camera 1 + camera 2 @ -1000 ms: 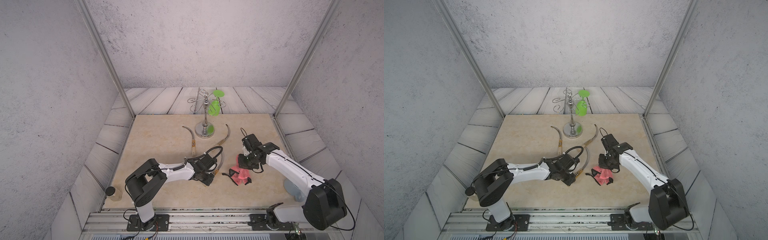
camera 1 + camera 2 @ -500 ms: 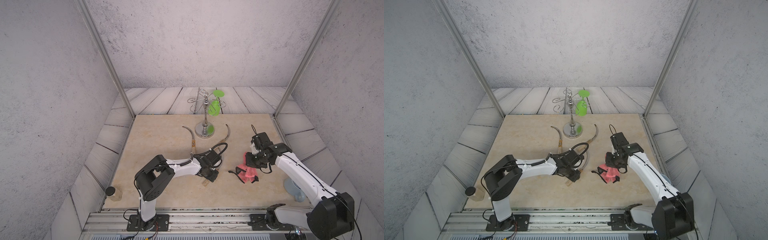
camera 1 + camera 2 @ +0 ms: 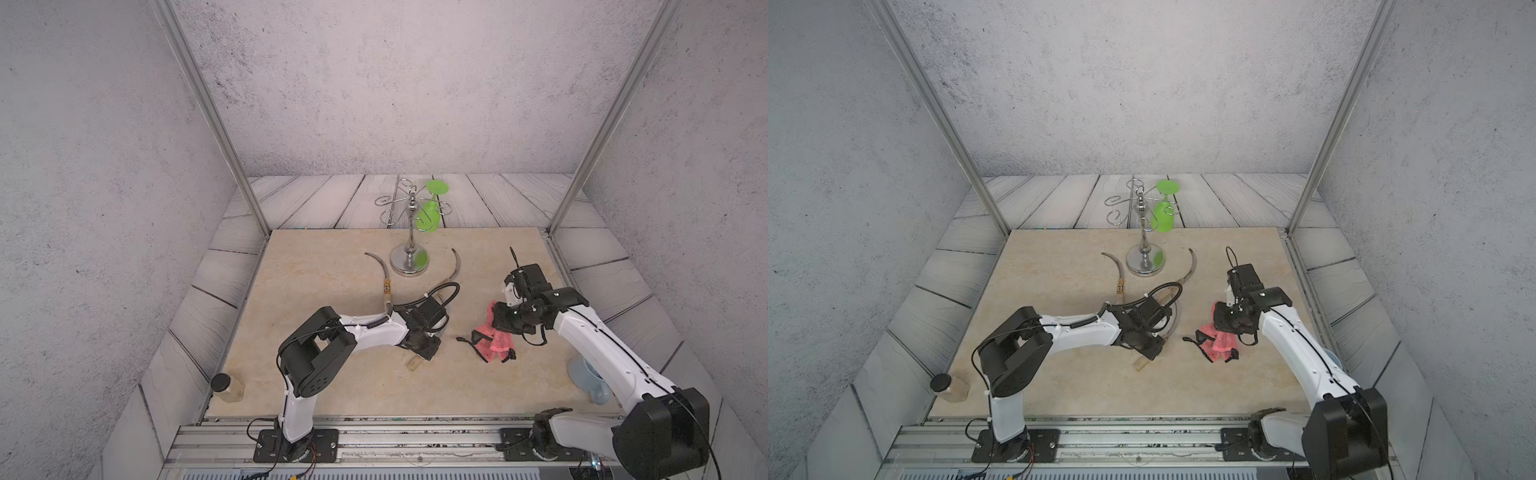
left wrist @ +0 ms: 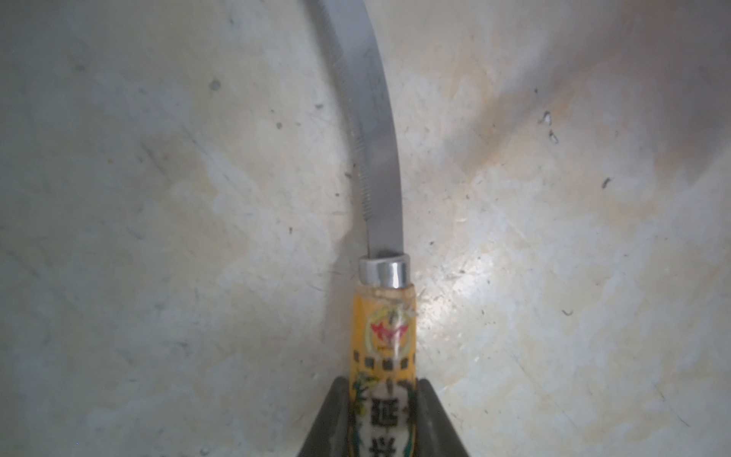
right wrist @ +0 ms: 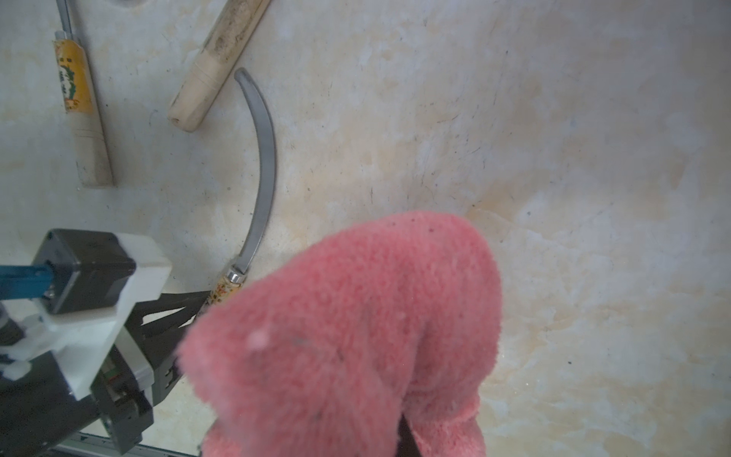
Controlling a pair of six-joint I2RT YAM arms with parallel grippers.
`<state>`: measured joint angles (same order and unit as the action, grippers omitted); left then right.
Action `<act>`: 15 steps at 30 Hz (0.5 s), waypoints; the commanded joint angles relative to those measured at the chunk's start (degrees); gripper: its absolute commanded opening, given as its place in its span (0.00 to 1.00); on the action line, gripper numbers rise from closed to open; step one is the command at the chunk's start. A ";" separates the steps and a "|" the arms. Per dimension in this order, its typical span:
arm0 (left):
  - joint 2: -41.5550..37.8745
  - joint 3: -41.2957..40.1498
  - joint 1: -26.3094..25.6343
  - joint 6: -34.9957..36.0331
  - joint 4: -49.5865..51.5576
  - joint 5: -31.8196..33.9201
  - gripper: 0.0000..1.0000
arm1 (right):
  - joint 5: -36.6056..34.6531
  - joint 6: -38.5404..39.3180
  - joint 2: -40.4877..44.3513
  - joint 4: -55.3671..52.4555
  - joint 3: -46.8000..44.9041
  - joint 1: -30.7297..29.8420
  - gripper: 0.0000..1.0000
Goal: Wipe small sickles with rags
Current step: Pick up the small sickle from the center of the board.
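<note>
My left gripper (image 4: 383, 399) is clamped on the labelled handle of one sickle (image 4: 381, 190) at the table's (image 3: 332, 386) middle front. My right gripper (image 3: 503, 322) pinches the pink rag (image 3: 496, 343) just beside it. Another sickle (image 3: 384, 274) and a third sickle (image 3: 456, 266) flank the chrome stand (image 3: 409, 266).

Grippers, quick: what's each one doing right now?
Left gripper: closed on the handle of the labelled sickle.
Right gripper: closed on the pink rag.
</note>
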<state>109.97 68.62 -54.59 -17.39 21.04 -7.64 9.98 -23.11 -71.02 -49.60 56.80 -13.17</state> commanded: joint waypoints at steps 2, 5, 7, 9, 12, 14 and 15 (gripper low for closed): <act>-2.64 -1.17 0.21 -0.79 -0.13 -0.37 0.00 | 3.65 1.12 2.62 2.86 -1.86 2.26 0.18; -10.08 -5.48 1.75 -2.99 -6.18 -4.83 0.00 | 8.02 1.21 3.97 4.60 -1.98 4.64 0.17; -15.41 -9.84 4.42 -6.16 -13.39 -11.36 0.00 | 11.12 1.07 4.64 6.05 -1.73 5.80 0.17; -20.31 -15.07 7.64 -10.93 -21.90 -18.66 0.00 | 14.38 1.20 4.84 7.24 -1.11 6.32 0.17; -25.07 -19.74 10.89 -16.72 -31.90 -26.66 0.00 | 20.16 1.35 4.50 9.69 -0.42 6.58 0.17; -26.75 -21.48 12.18 -19.69 -36.84 -31.47 0.00 | 25.10 1.21 4.26 12.22 -0.36 6.60 0.17; -27.43 -22.29 12.71 -21.56 -40.03 -33.75 0.00 | 27.98 1.29 4.25 13.95 -0.24 6.68 0.17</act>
<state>83.74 48.47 -42.50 -31.55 -5.58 -30.15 27.79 -22.37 -67.90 -40.66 55.05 -6.72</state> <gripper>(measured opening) 0.256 0.175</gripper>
